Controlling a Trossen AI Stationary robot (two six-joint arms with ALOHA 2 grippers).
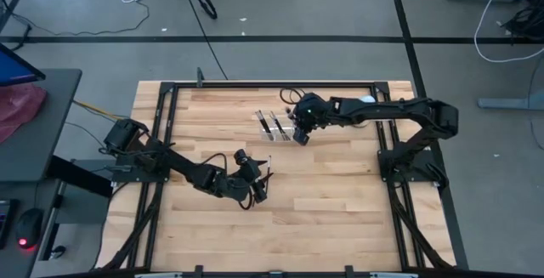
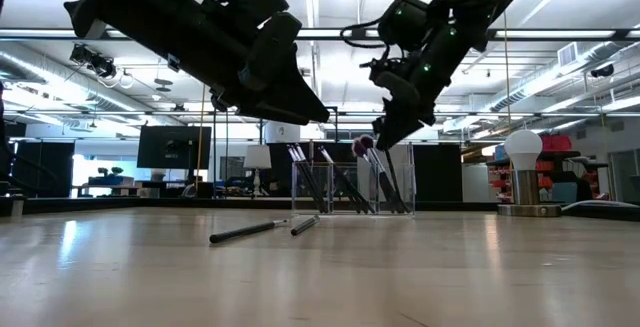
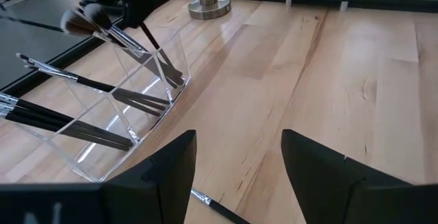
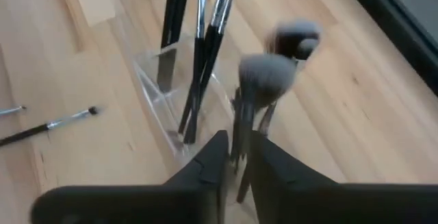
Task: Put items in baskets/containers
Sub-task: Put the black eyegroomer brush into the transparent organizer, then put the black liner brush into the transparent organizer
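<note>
Above the clear tray (image 1: 279,126) our right gripper (image 4: 236,157) — fingers barely parted — pinches a brush handle (image 4: 241,131) (left gripper (image 3: 238,157) half open, empty).

You will find nothing to read here: no text, label, brand, number or sign is legible on anything in any of the four views
</note>
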